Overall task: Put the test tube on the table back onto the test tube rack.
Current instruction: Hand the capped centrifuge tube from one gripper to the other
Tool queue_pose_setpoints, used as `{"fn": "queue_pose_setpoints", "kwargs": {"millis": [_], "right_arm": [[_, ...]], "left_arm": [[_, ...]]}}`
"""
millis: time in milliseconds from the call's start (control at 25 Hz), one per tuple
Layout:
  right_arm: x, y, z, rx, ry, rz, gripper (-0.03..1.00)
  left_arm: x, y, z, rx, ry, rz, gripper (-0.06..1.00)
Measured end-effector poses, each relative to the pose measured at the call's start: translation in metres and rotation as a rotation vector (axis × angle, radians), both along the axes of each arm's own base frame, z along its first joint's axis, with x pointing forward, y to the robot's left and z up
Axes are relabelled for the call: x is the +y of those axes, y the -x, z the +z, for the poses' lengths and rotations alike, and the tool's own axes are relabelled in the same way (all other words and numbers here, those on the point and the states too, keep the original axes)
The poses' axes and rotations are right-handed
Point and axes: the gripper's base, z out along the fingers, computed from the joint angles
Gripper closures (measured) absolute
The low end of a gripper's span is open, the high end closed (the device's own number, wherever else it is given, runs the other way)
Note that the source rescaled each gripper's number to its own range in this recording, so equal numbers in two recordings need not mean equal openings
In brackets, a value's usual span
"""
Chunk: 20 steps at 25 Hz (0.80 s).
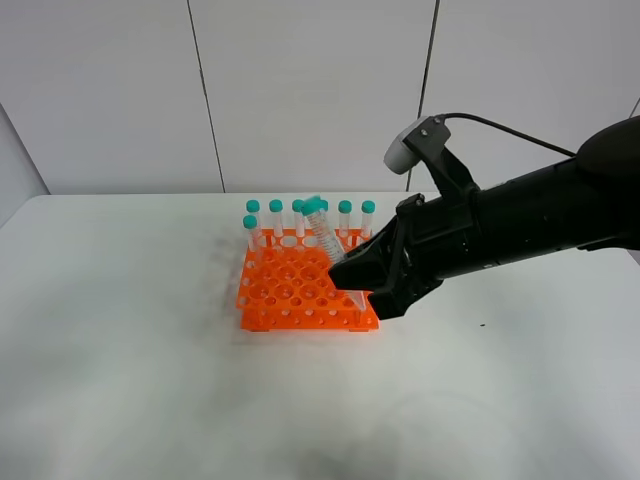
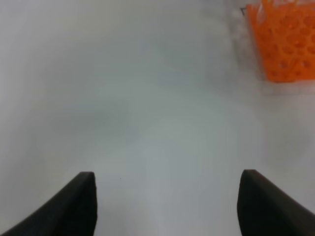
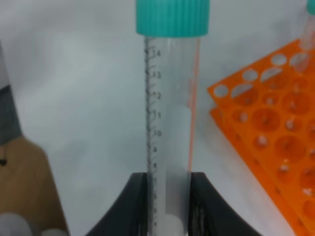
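Right gripper clamps test tube, tip visible

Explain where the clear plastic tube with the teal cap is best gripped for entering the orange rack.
Grip the clear plastic tube just under its teal cap, from the side, probably: its lower end is then free to enter the orange plastic rack. Now the right pincer clamps its lower half.

You have the test tube, clear with a teal screw cap and graduation marks, clamped at its lower end in the right tool. It tilts above the orange test tube rack on the white table.
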Motion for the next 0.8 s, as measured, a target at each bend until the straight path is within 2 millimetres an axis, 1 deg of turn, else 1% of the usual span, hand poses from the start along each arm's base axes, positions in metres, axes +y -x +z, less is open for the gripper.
{"fn": "queue_pose_setpoints", "kwargs": {"millis": [80,120,160,240,280,360,440,600,680,720,800], "right_arm": [[-0.001,-0.004,0.001,-0.021,0.001,-0.04,0.96],[-0.002,-0.005,0.001,-0.026,-0.001,-0.057,0.96],[-0.002,-0.006,0.001,-0.028,-0.001,-0.071,0.96],[-0.002,-0.008,-0.002,-0.012,-0.002,-0.09,0.96],[-0.001,-0.01,-0.005,0.0,0.001,-0.093,0.96],[0.001,-0.013,-0.012,0.028,0.005,-0.1,0.96],[0.002,-0.014,-0.017,0.054,0.006,-0.096,0.96],[0.003,-0.014,-0.018,0.064,0.003,-0.09,0.96],[0.003,-0.014,-0.018,0.066,0.0,-0.092,0.96],[0.003,-0.014,-0.018,0.067,-0.001,-0.093,0.96],[0.003,-0.014,-0.018,0.068,-0.003,-0.094,0.96]], "left_arm": [[-0.002,-0.002,0.016,-0.019,0.028,-0.008,0.07],[-0.003,-0.005,0.026,-0.023,0.039,-0.013,0.07],[-0.004,-0.013,0.04,-0.022,0.051,-0.02,0.07],[-0.006,-0.034,0.06,-0.014,0.056,-0.032,0.07],[-0.007,-0.048,0.068,-0.008,0.046,-0.043,0.07],[-0.01,-0.078,0.075,0.007,0.052,-0.067,0.07],[-0.016,-0.113,0.074,0.027,0.098,-0.097,0.07],[-0.03,-0.171,0.059,0.083,0.261,-0.169,0.07],[-0.038,-0.193,0.049,0.122,0.358,-0.215,0.07],[-0.043,-0.204,0.042,0.138,0.361,-0.255,0.07],[-0.055,-0.22,0.032,0.157,0.431,-0.324,0.07]]}}
